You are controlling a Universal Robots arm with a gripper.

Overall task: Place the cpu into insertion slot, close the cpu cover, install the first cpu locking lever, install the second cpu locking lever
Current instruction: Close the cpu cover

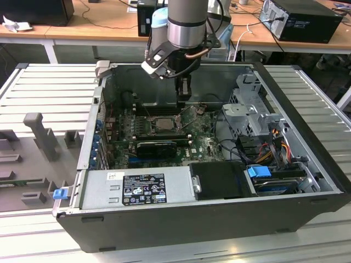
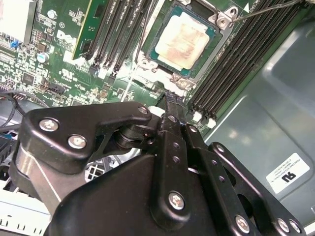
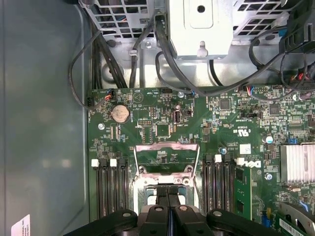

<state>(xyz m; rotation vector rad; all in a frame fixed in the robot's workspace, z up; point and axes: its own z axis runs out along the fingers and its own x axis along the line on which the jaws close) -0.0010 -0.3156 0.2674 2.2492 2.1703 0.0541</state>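
The cpu (image 2: 184, 42), a pale beige-silver square, lies flat in the insertion slot (image 2: 147, 64) on the green board; in the exterior view the cpu (image 1: 159, 121) shows in the middle of the open case. The cpu cover (image 3: 167, 148), a thin silvery frame, stands swung open away from the slot, just beyond my fingertips. My gripper (image 3: 168, 192) hangs beside the slot's edge with its black fingers (image 2: 172, 128) pressed together and nothing between them. From outside, the gripper (image 1: 184, 97) points down behind the slot. A thin wire locking lever (image 2: 268, 11) sticks up by the slot's corner.
Black memory slots (image 3: 110, 189) flank the socket on both sides. A black heatsink-like block (image 1: 157, 147) lies in front of the socket. The drive cage (image 1: 249, 112) with cables stands at the exterior view's right, the power supply (image 1: 137, 187) in front. Case walls (image 1: 307, 126) enclose everything.
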